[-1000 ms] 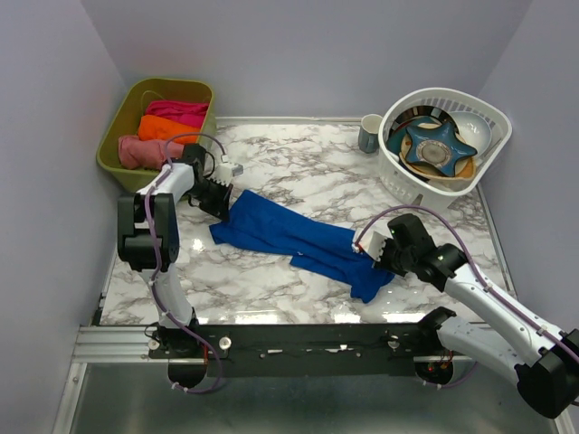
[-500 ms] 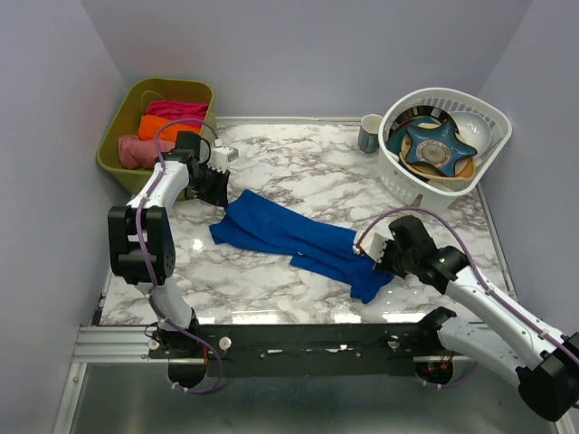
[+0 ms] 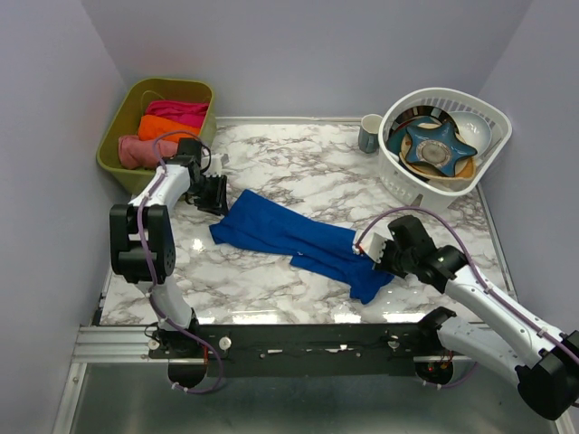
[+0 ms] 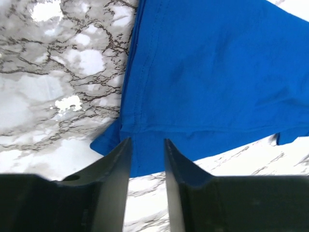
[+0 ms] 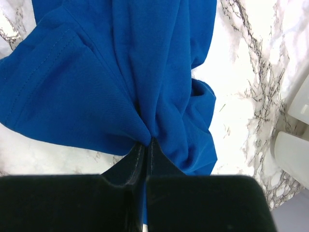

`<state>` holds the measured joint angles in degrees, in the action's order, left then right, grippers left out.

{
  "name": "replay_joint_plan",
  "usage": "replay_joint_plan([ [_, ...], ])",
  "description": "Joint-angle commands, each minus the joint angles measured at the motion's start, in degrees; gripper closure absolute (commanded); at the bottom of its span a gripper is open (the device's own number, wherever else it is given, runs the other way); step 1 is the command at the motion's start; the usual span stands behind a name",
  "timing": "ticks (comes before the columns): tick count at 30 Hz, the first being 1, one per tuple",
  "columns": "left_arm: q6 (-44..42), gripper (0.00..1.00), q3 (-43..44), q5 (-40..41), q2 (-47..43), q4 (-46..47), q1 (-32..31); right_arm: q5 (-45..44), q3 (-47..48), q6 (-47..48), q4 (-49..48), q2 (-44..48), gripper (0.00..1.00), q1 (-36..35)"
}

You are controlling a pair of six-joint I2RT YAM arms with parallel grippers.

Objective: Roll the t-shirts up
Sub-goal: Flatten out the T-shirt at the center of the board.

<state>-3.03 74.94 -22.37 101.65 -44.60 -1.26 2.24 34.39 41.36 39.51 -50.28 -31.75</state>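
From above, the blue t-shirt (image 3: 289, 237) lies crumpled in a long strip on the marble desk (image 3: 298, 163), starting just near-right of the green bin (image 3: 116, 136) and running away from it toward the desk's near edge. Inside the bin sit three cloth rolls: the pink roll (image 3: 136, 149), the orange roll (image 3: 163, 127) and the magenta roll (image 3: 181, 110), each partly hidden by the bin wall. The left hand (image 3: 219, 201) hangs between the bin and the shirt's closest corner; its fingers are too small and dark here to tell how they stand. The right hand (image 3: 369, 258) is at the shirt's end farthest from the bin, its tips lost in the cloth. Far across the desk from the bin stand a white basket (image 3: 398, 181) of dishes and a mug (image 3: 370, 133).

On the left wrist view, the left hand (image 4: 147, 141) has its two fingers (image 4: 120, 164) slightly apart with nothing between them. The blue t-shirt (image 4: 207, 72) shows a stitched hem through the gap; whether the tips touch it I cannot tell.

On the right wrist view, the right hand (image 5: 145, 144) is pressed together, clamped on a gathered pinch of the blue t-shirt (image 5: 96, 87), whose folds fan out from the tips. A pale shape (image 5: 294, 145) is cut off at the picture's edge.
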Motion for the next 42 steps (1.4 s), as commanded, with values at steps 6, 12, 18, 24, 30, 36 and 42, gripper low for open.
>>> replay_joint_plan([
  [6, 5.40, 0.64, -0.23, 1.45, 2.33, -1.81, -0.24, 1.10, -1.17, -1.20, -1.27, 0.36, 0.91, 0.37],
  [12, 8.83, 0.51, -5.24, 2.24, 0.39, 0.56, -0.24, 1.10, -1.87, -1.81, -1.71, 0.62, 0.91, 0.28],
  [18, 9.44, 0.51, -3.40, 2.33, 3.47, 0.92, -0.24, 0.92, -1.61, -1.64, -1.54, 0.45, 0.91, 0.37],
  [24, 9.88, 0.53, -0.50, 1.10, 6.36, 1.01, -0.33, 1.01, -1.61, -1.81, -1.80, 0.18, 0.91, 0.37],
  [30, 10.32, 0.55, 0.82, 1.01, 8.30, 1.36, -0.41, 0.66, -1.52, -1.73, -1.80, 0.10, 0.91, 0.46],
  [36, 10.58, 0.65, 1.44, 1.36, 8.75, 1.88, -0.50, 0.75, -1.43, -1.73, -1.80, -0.17, 0.91, 0.55],
  [42, 10.94, 0.95, 0.47, 2.42, 7.25, 3.90, -0.50, 0.92, -1.70, -1.64, -2.24, -0.43, 0.91, 0.72],
])
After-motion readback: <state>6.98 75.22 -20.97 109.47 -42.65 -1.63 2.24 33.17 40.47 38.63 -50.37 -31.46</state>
